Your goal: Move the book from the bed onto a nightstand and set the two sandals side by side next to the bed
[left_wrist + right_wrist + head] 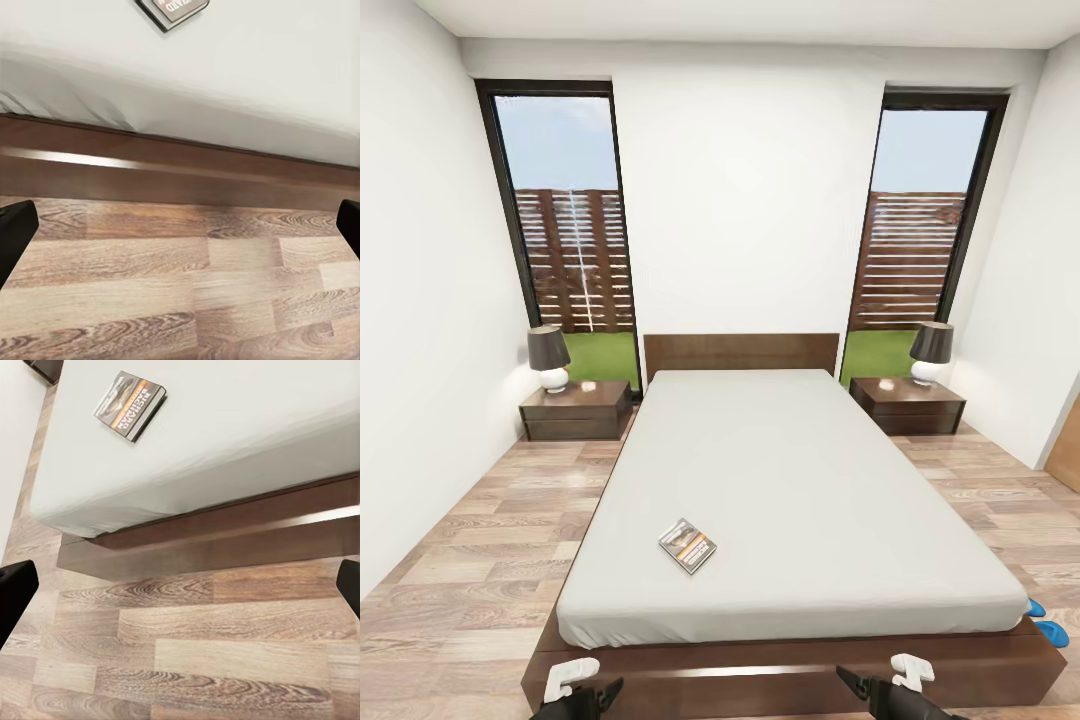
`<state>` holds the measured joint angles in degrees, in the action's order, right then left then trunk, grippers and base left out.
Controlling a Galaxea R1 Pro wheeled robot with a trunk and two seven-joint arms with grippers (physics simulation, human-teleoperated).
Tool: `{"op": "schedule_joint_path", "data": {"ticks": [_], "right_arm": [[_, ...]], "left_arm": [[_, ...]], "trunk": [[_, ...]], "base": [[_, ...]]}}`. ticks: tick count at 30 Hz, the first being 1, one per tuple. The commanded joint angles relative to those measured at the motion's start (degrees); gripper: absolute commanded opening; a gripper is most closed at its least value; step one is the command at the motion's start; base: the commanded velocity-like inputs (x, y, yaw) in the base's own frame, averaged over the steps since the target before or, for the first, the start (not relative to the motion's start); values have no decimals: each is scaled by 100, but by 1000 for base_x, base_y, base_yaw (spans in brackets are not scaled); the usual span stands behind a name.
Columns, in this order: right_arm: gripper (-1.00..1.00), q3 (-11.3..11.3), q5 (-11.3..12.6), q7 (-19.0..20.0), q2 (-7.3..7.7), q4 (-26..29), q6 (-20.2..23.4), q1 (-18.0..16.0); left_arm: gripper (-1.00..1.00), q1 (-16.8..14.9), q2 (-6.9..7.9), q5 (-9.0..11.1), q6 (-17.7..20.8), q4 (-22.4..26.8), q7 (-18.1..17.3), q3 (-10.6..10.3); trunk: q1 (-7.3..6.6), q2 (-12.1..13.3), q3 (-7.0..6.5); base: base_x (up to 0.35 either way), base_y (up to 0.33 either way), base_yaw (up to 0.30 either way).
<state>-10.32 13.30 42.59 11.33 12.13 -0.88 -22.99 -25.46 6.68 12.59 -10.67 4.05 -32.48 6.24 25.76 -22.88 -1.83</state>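
Plain light-grey mattress on the bed (800,480), its frame glossy dark brown. The book (688,545) at lower centre has a dark cover with an orange band and white lettering. Bright blue sandals (1044,622) at lower right. The floor (470,560) is grey-brown wood-grain plank.

The bed (920,540) hides part of the sandals (1045,622).

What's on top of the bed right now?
Only the book, lying flat on the mattress of the bed near its foot, on the robot's left side. The rest of the mattress is bare. Whatever is beneath the bed stays hidden by its frame.
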Motion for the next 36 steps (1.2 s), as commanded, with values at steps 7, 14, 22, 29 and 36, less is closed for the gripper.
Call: {"op": "schedule_joint_path", "data": {"ticks": [7,14,22,29,36], "right_arm": [[100,-6,9,22,1,-9,-9,-3],[100,-6,8,22,1,-9,-9,-2],[100,-6,9,22,1,-9,-9,-3],[100,-6,6,22,1,-9,-9,-3],[100,-6,8,22,1,-9,-9,-3]], "left_arm": [[100,-3,0,-8,-5,-9,-30,44],[100,-3,0,-10,-5,-9,-30,44],[100,-3,0,-10,-5,-9,-30,44],[100,-3,0,-11,-5,-11,-30,44],[100,-3,0,-11,-5,-13,-30,44]], "trunk": [[2,-4,45],[2,-4,107],[2,-4,180],[2,-4,243],[2,-4,306]], "base": [[0,0,0],[0,0,0],[0,0,0],[0,0,0],[0,0,0]]}}
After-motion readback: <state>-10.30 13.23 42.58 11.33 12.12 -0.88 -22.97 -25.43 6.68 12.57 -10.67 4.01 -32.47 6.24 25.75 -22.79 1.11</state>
